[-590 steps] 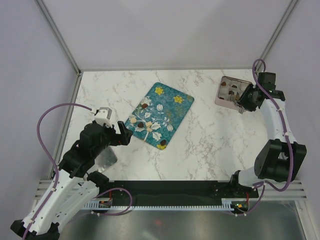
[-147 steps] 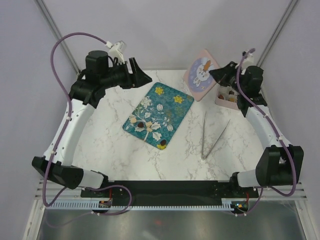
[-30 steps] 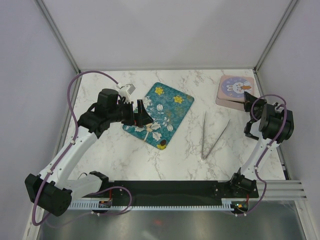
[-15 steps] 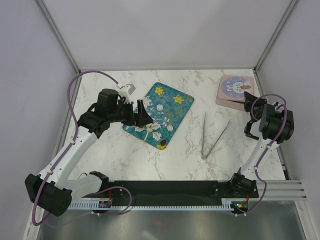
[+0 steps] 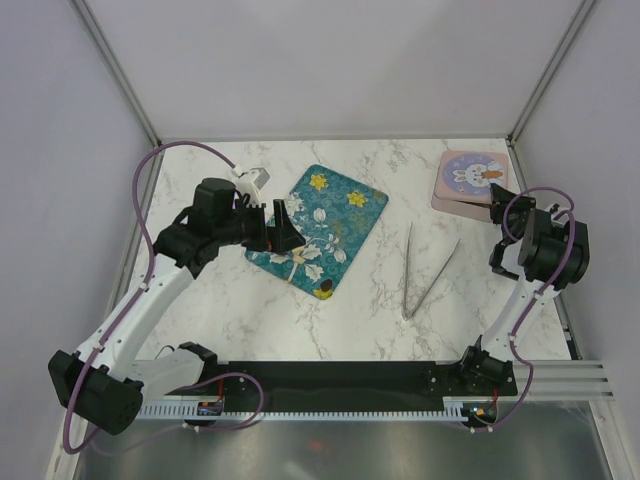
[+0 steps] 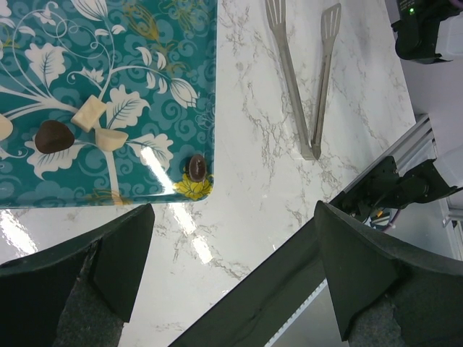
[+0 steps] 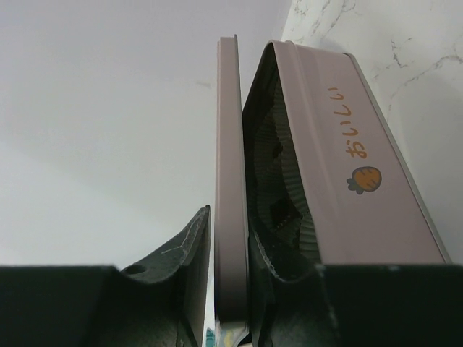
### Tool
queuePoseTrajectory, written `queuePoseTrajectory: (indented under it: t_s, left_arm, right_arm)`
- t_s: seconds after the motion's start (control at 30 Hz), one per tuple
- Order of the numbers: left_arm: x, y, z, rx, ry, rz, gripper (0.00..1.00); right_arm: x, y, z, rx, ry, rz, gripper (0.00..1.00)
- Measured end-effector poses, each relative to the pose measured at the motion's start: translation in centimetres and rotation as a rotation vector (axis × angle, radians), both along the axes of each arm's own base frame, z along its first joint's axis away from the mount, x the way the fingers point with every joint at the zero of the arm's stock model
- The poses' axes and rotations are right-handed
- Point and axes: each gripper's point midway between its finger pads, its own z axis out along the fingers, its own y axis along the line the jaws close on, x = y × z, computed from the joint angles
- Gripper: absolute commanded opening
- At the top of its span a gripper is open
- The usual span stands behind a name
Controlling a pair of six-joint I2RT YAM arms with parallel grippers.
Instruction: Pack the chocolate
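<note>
A teal rectangular tray printed with yellow and white flowers [image 5: 335, 215] is seen lying askew at the centre of the white marble-patterned table [image 5: 380, 320]. The chocolate [image 6: 54, 136] left on it is gathered towards the tray's 7 o'clock end. In the left wrist view a dark brown roundish piece is shown with two pale tan pieces touching or nearly touching it at 2 and 3 o'clock. A smaller brown piece [image 6: 197, 166] is set apart at the tray's corner, on a printed yellow flower.

The left gripper [image 5: 283, 228] is held above the tray's 9 o'clock side with its claw spread wide and released; nothing is grasped in it.

A pair of long metal tongs [image 5: 425, 270] is laid on the bare table at 4 o'clock from the tray, well apart from it, its arms splayed towards 12 o'clock.

A pink rectangular tin [image 5: 450, 200] is placed at 2 o'clock on the table, covered by a pink lid with a rabbit drawn on it [image 5: 470, 177]. In the right wrist view the lid is seen slightly ajar, dark fluted paper cups are seen inside, and an orange carrot is printed on the tin's side wall. The lid's edge stands between the fingers of the right gripper [image 7: 230, 253]; whether it is clenched or let go cannot be told.
</note>
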Motion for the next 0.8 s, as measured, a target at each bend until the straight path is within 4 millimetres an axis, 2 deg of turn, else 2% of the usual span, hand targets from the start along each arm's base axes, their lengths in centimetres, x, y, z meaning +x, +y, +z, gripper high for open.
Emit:
queuePoseTrajectory:
  t_s: [0.4,0.67,0.8]
  left_arm:
    - [-0.1,0.3,0.5,0.000,-0.019,0.010,1.00]
    - [-0.2,0.3,0.6,-0.002,-0.023,0.011,1.00]
    - [-0.2,0.3,0.6,-0.001,-0.023,0.011,1.00]
  right_arm:
    - [-1.1,-1.0,-0.4,0.007,0.056,-0.048,0.35]
    - [-2.2,-3.0,-0.8,0.008,0.082,-0.100,0.36]
    - [-2.9,-3.9,-1.7,0.018,0.111,-0.122,0.36]
